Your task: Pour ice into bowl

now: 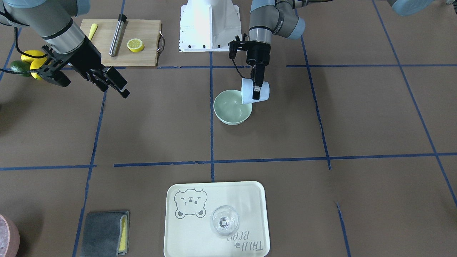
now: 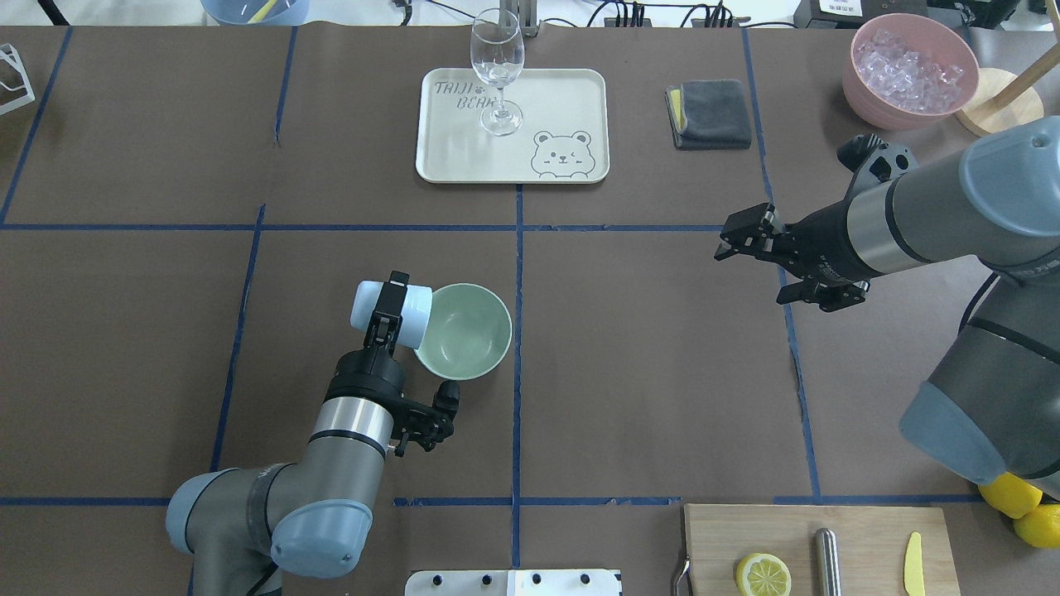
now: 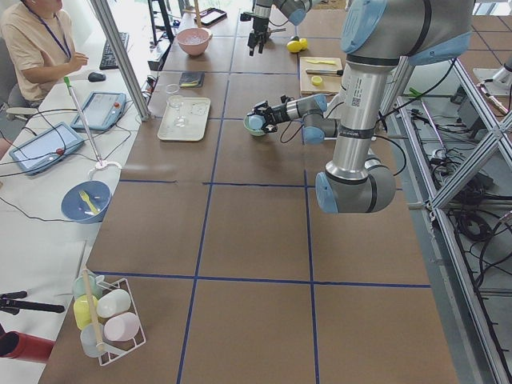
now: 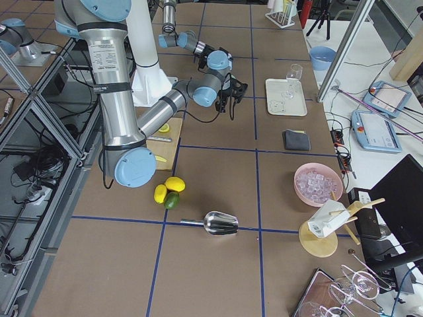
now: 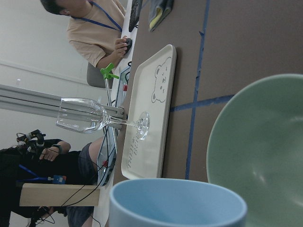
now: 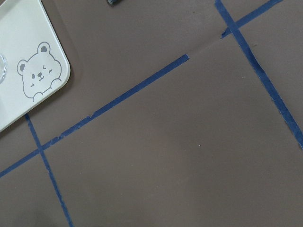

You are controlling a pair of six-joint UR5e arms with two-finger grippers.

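The pale mint-green bowl (image 2: 468,335) (image 1: 230,109) stands near the table's middle, and its inside looks bare. My left gripper (image 2: 393,298) (image 1: 256,93) is shut on a pale blue cup (image 2: 364,305) (image 1: 247,92). It holds the cup on its side with the mouth over the bowl's rim. In the left wrist view the cup's rim (image 5: 177,203) sits beside the bowl (image 5: 265,156). No ice shows there, and the cup's inside is hidden. My right gripper (image 2: 733,240) (image 1: 121,87) hangs open and holds nothing, far to the other side.
A cream tray (image 2: 563,99) holding a wine glass (image 2: 497,58) lies beyond the bowl. A grey cloth (image 2: 710,113) and a pink container (image 2: 911,70) are at the far right. A cutting board (image 2: 853,542) with a lemon half sits near my base. A person (image 3: 36,40) sits at the table's end.
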